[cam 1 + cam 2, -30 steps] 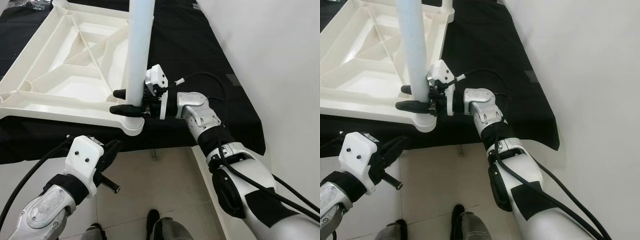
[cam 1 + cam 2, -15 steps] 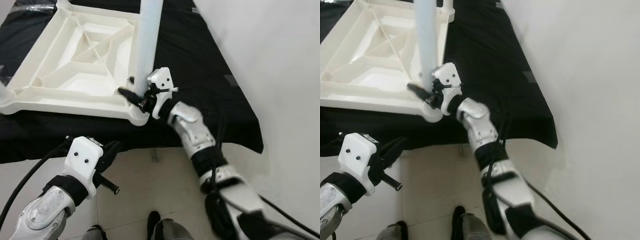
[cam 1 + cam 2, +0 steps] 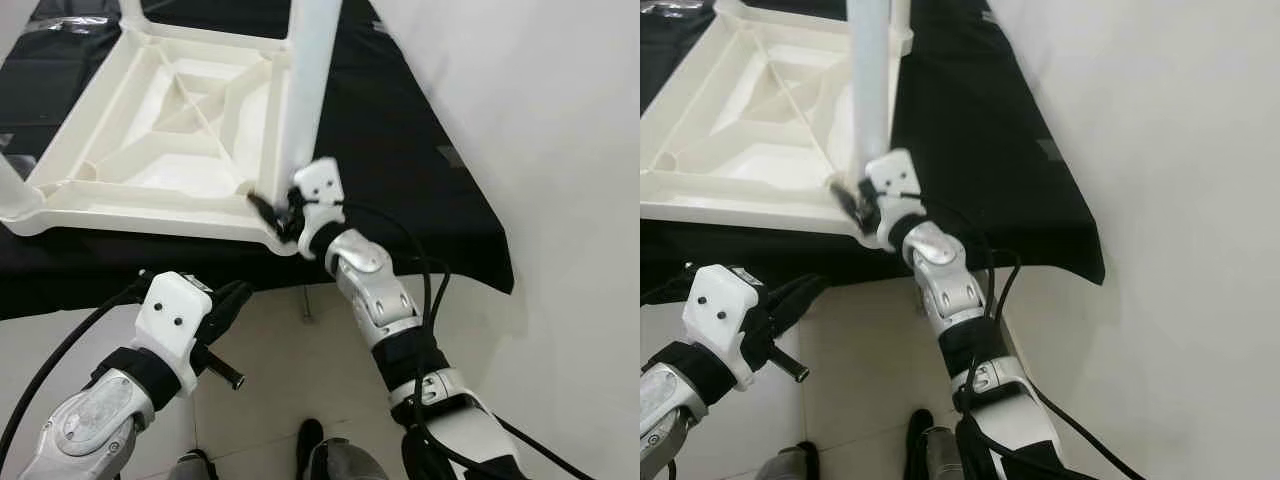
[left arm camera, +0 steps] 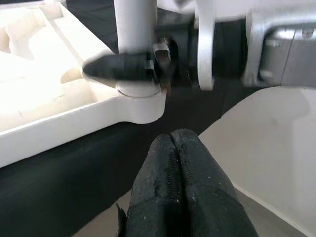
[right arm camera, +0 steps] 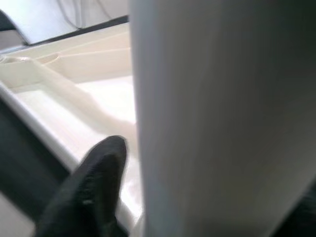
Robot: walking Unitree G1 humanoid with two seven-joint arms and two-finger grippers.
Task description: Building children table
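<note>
The white ribbed plastic tabletop (image 3: 150, 150) lies upside down on the desk covered in black cloth (image 3: 420, 170), its underside webbing facing up, with a round white plastic leg (image 3: 312, 90) standing upright in the near right corner socket.

At the left, a further white leg rises from the near left corner at the edge of the head views. Below it, off the desk's near edge and over the tiled floor, the left pincer (image 3: 228, 300) hangs idle; its wrist view shows the two black fingers pressed together with nothing between them.

Further right, the right pincer (image 3: 275, 212) sits at the very base of the leg, its black fingers on either side of the tube just above the socket, open around it. A second ago the right forearm reached in level from the right; now the elbow has dropped and the arm comes up steeply from below, while the open pincer stayed at the leg. That may follow a twist or a downward push, so the leg is probably being seated home rather than just placed.

No brand, label or writing can be read anywhere.
</note>
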